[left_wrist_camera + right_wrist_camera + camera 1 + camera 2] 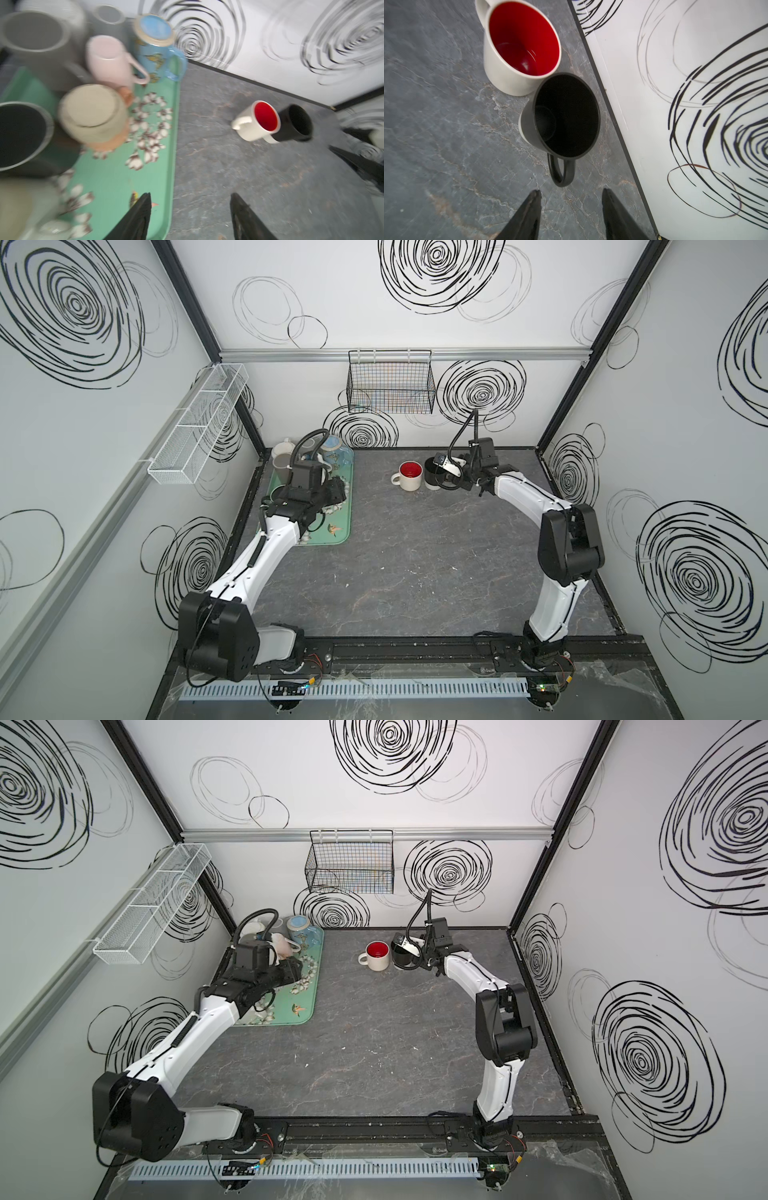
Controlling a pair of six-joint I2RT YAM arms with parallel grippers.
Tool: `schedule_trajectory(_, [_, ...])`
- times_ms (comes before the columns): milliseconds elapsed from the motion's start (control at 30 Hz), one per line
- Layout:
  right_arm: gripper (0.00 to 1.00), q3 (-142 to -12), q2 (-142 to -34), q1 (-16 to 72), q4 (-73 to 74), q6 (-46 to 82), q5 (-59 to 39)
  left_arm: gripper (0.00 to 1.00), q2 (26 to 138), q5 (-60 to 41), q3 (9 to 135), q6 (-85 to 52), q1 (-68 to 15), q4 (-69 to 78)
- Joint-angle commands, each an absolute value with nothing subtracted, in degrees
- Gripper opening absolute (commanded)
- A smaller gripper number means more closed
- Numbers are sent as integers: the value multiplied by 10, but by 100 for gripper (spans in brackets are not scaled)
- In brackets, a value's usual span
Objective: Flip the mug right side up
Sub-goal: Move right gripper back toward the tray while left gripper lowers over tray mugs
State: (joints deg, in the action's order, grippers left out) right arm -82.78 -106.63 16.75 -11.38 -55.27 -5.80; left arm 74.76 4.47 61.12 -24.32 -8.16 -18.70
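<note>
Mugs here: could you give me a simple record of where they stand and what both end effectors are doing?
black mug: upright on table
red-lined mug: upright beside it
green tray: several mugs; blue mug, pink mug, beige mug bottom up
right end effector: open, empty, by black mug's handle
left end effector: open, empty, above tray edge

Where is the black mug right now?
In both top views the black mug stands upright on the tabletop near the back wall, right of centre, close beside the red-lined white mug. Its handle points toward the open right end effector.
</note>
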Motion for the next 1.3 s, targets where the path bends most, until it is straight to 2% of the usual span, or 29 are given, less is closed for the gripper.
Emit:
schedule_trajectory(0, [52,-796,-1020,174,-120,-497,-101,71,718,198,595,-240,-39,-241])
schedule_trajectory(233, [53,-709,-938,235,-85,-403,-155,83,718,137,547,-160,82,-214])
schedule_trajectory(367, [57,-663,-916,266,-20,-284,-226,90,745,117,531,-115,113,-193])
schedule_trajectory(467, [57,-648,-926,282,16,-200,-324,92,770,101,530,-97,135,-184])
schedule_trajectory(633, [60,-636,-967,332,67,-56,-371,93,804,41,533,-54,171,-156])
schedule_trajectory(767, [63,-669,-1016,378,29,10,-384,92,838,8,546,-44,200,-155])
schedule_trajectory(867, [66,-687,-1044,401,16,40,-407,92,854,-3,538,-37,216,-138])
schedule_trajectory(1067, [66,-714,-1067,423,6,68,-422,88,877,-71,544,-35,220,-132])
schedule_trajectory(1267, [66,-726,-1071,423,-23,46,-393,84,868,-94,547,-50,197,-150])
